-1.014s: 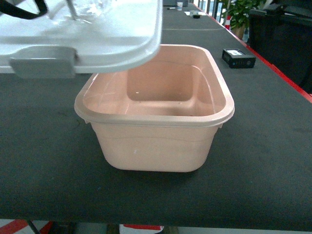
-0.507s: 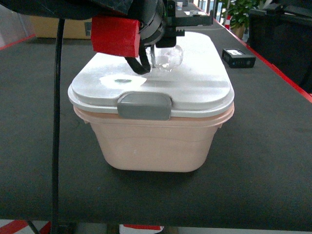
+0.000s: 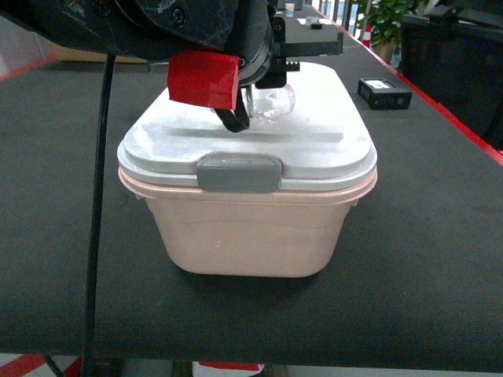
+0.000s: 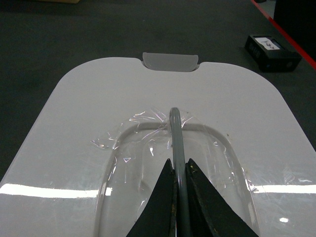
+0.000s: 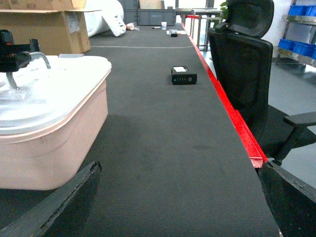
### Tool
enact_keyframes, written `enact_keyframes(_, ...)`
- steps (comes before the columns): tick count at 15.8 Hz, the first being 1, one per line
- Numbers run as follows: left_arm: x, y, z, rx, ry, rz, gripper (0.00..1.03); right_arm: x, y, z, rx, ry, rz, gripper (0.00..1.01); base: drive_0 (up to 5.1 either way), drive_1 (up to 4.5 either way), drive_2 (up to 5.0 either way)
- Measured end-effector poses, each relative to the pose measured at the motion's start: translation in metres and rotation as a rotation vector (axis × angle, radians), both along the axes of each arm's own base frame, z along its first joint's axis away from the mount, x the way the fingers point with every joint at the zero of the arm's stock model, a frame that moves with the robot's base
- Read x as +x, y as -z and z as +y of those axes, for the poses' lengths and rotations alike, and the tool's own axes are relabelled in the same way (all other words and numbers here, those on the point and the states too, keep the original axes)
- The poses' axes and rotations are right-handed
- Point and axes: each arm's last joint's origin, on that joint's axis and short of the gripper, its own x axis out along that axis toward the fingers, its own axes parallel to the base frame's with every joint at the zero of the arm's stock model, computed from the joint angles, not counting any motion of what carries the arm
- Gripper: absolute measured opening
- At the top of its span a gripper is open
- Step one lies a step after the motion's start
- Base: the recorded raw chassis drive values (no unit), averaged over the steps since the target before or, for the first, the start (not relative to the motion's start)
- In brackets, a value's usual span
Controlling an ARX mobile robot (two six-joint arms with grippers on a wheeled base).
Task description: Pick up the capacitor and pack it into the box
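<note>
Left claw (image 4: 178, 170) pinches lid handle (image 4: 174, 129); black device (image 3: 384, 93) nearby.

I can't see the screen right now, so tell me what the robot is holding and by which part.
The left gripper is shut on the lid's handle; the lid rests on the box. The right gripper holds nothing visible.

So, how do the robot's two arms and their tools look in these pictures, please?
The left arm is glossy black, with a bright red block near its wrist and a black cable hanging down from it. The left tool has two slim, dark, pointed fingers. Of the right tool, only two dark, rough-edged finger parts show at the bottom corners of the right wrist view; the right arm itself is not visible.
</note>
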Motion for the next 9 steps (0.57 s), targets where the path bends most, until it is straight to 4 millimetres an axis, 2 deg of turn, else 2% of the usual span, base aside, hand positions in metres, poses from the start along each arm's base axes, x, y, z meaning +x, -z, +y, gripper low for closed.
enact_keyframes(7,-0.0027,0.0012,0.0,0.001,0.009,0.01,0.02,0.0,0.0,0.0,0.0,0.0,0.0,0.98,0.0,0.0,0.0)
enact_keyframes(9,-0.0055,0.0011,0.0,-0.003,0.019,0.007,0.13,0.0,0.0,0.0,0.0,0.0,0.0,0.98,0.0,0.0,0.0)
